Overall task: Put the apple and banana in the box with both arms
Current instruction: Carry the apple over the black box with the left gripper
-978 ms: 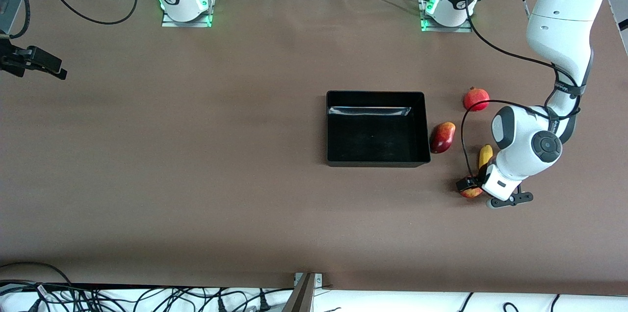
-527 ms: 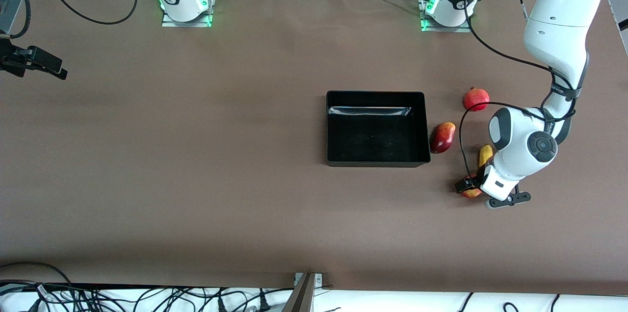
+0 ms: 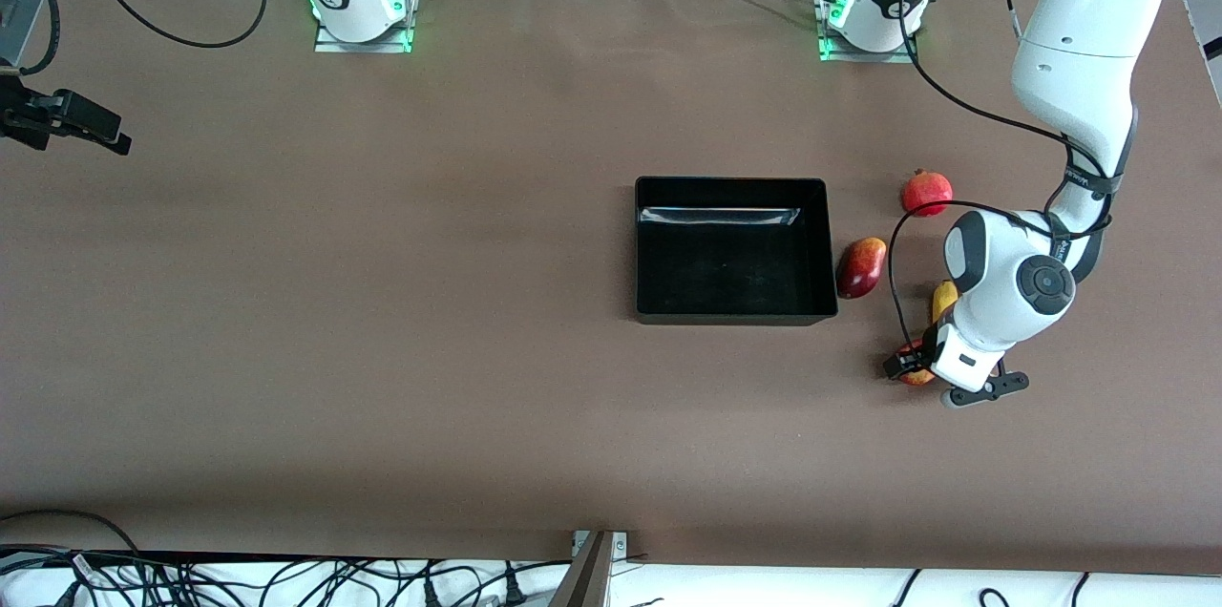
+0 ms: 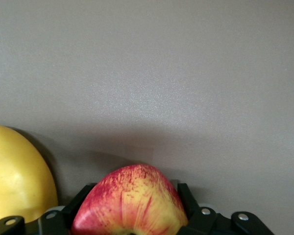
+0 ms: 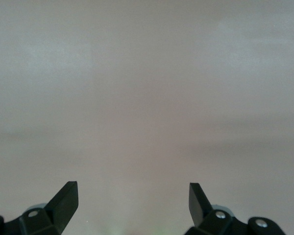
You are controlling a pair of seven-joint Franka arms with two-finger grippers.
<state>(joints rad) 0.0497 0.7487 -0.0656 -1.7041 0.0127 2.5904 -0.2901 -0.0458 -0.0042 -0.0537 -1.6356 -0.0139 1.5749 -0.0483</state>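
The apple (image 3: 919,378), red with yellow streaks, sits between the fingers of my left gripper (image 3: 910,366), which press on both its sides low at the table; the left wrist view shows the apple (image 4: 130,208) filling the left gripper (image 4: 133,190). The yellow banana (image 3: 943,298) lies beside it, farther from the front camera and partly hidden by the left arm; it also shows in the left wrist view (image 4: 14,181). The black box (image 3: 733,182) stands mid-table, with nothing in it. My right gripper (image 3: 72,120) waits open over the right arm's end of the table, with nothing between its tips in the right wrist view (image 5: 132,188).
A red-and-dark mango (image 3: 861,266) lies against the box wall on the left arm's side. A red pomegranate (image 3: 927,192) lies farther from the front camera than the banana. Cables hang along the table's near edge.
The left arm's elbow and wrist have shifted slightly toward the box, with the gripper staying on the apple. The right arm has not moved.
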